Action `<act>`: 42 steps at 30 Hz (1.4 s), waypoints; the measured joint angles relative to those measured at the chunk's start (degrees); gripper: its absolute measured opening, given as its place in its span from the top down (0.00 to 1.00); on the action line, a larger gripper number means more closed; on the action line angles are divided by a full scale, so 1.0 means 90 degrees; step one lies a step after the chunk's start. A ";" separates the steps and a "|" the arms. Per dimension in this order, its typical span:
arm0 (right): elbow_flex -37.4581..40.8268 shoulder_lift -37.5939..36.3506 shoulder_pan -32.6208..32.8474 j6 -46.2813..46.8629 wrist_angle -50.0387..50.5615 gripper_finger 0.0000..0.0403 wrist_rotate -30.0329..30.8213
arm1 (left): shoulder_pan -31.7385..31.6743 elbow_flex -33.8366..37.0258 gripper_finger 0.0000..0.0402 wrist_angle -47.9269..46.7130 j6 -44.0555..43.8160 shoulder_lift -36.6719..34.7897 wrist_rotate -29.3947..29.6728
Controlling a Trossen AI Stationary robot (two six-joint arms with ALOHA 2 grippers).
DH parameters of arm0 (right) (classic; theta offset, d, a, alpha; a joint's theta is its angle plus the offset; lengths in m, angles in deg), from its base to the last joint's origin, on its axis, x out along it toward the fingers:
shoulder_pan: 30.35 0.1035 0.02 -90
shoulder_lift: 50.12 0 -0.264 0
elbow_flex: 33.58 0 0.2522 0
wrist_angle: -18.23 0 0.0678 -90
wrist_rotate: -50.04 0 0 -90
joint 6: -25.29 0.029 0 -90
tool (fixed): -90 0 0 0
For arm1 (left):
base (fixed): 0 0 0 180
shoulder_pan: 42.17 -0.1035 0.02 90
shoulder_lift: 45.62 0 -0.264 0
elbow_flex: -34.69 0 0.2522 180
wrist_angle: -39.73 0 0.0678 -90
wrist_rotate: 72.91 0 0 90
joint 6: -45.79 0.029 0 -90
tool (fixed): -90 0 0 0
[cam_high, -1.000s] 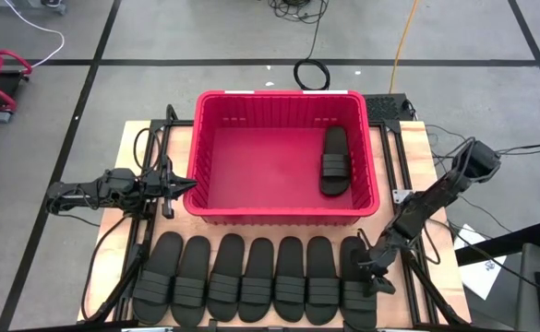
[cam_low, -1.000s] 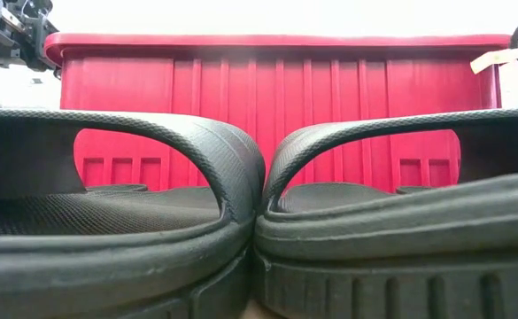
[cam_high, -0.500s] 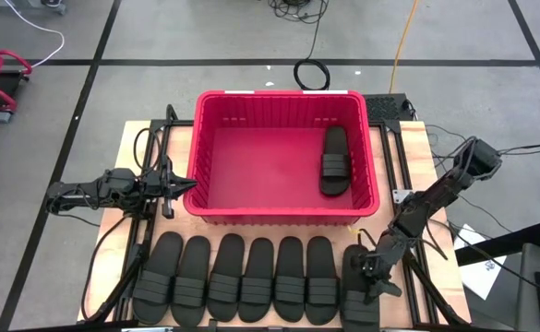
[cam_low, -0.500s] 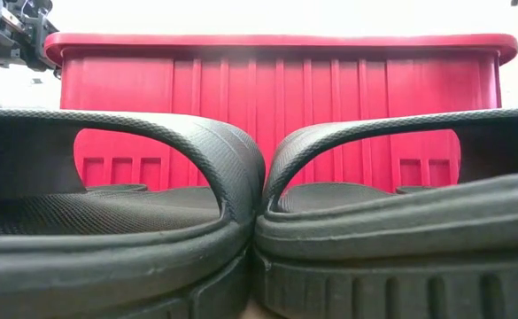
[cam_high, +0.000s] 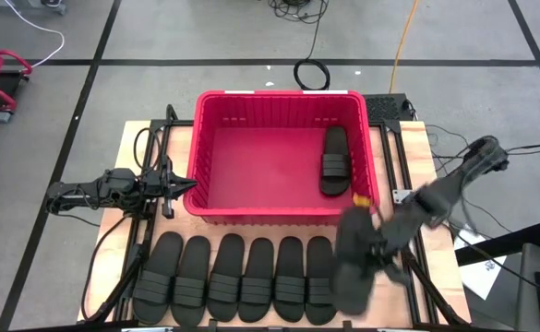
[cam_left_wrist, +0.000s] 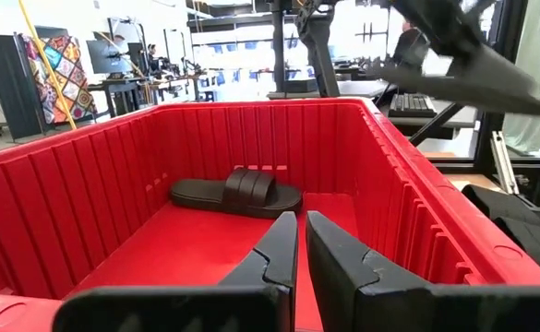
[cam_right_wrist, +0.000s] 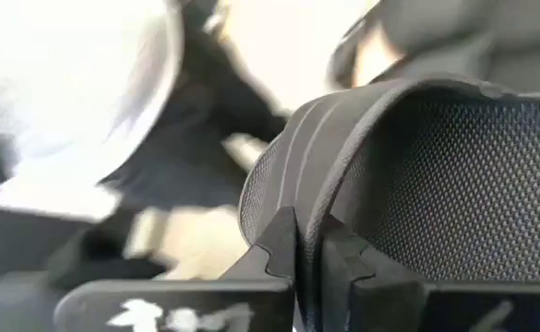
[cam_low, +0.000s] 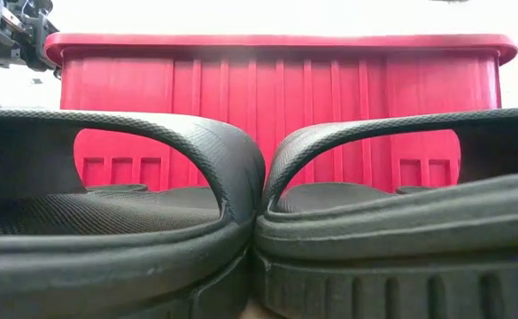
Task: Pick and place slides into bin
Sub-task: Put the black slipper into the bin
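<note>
My right gripper [cam_high: 373,247] is clenched on the ribbed strap of one of the slides [cam_high: 353,263], its fingers [cam_right_wrist: 288,242] pinching the strap's edge. A second ago those jaws stood wide above the slide at the right end of the row; since then they have dropped, closed and lifted. That slide is now off the tabletop, raised and swung toward the bin's near right corner, so I judge the pick has succeeded and the carry to the bin is under way.

Six more slides [cam_high: 242,278] lie side by side along the table's near edge, just in front of the bin, not yet handled.

The bin [cam_high: 283,98] sits at the middle of the tabletop toward its far edge. It holds one slide [cam_high: 335,161], lying flat against the right wall; the rest of its red floor is bare, so I expect plenty of room for the one I am carrying.

My left gripper [cam_high: 179,185] waits at the bin's left rim, fingers [cam_left_wrist: 271,256] nearly together, holding nothing.
</note>
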 joint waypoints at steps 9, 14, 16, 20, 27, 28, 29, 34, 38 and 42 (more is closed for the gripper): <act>-0.2722 0.0336 -0.2483 -0.2589 0.3071 0.99 0.0477 | 0.0000 0.0000 0.92 -0.0002 0.0027 0.0000 -0.0002; -0.3170 0.0381 -0.3848 -0.4221 0.2492 0.99 0.0765 | 0.0002 0.0000 0.92 0.0008 0.0183 0.0000 -0.0002; -0.3175 0.0386 -0.4314 -0.4766 0.1925 0.99 0.0741 | 0.0002 0.0000 0.92 0.0008 0.0189 0.0000 -0.0002; -0.3184 0.0456 -0.5284 -0.5590 0.1814 0.99 0.0206 | 0.0002 0.0000 0.92 0.0008 0.0193 0.0000 -0.0002; -0.3170 0.0985 -0.6903 -0.6545 0.3330 0.99 -0.0936 | 0.0002 0.0000 0.92 0.0008 0.0197 0.0000 -0.0002; -0.3170 0.1061 -0.7107 -0.6779 0.3529 0.99 -0.1125 | 0.0002 0.0000 0.92 0.0008 0.0197 0.0000 -0.0002; -0.3170 0.1138 -0.7300 -0.7038 0.3707 0.99 -0.1311 | 0.0002 0.0000 0.92 0.0005 0.0197 0.0000 -0.0002; -0.3170 0.1607 -0.7973 -0.8151 0.3963 0.99 -0.2178 | 0.0001 0.0000 0.92 0.0047 0.0188 0.0000 0.0000; -0.3175 0.2073 -0.8054 -0.8907 0.3600 0.99 -0.2241 | 0.0002 0.0000 0.92 0.0061 0.0243 0.0000 0.0000; -0.3175 0.2698 -0.8063 -0.9343 0.3717 0.99 -0.2223 | 0.0002 0.0000 0.92 0.0068 0.0257 0.0000 0.0000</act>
